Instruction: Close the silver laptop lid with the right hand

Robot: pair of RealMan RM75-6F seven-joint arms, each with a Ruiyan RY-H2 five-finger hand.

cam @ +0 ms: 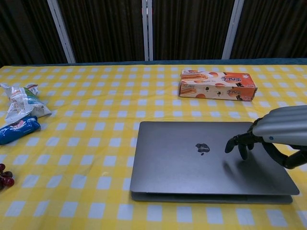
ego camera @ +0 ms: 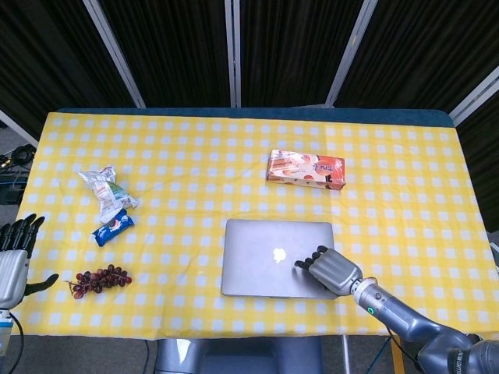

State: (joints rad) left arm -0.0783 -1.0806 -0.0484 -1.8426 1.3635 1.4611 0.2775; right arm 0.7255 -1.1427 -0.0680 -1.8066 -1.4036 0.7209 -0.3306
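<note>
The silver laptop (ego camera: 274, 255) (cam: 201, 158) lies near the table's front edge, its lid almost shut with the logo facing up. My right hand (ego camera: 331, 269) (cam: 280, 136) is over the lid's right side, fingers curled downward with the fingertips (cam: 241, 146) at or just above the lid; it holds nothing. My left hand (ego camera: 14, 257) hangs off the table's left edge, fingers apart and empty; the chest view does not show it.
An orange snack box (ego camera: 306, 169) (cam: 217, 84) lies behind the laptop. At the left are a crumpled white packet (ego camera: 107, 191) (cam: 21, 104), a blue packet (ego camera: 113, 227) (cam: 18, 128) and a bunch of dark grapes (ego camera: 98, 280) (cam: 5, 176).
</note>
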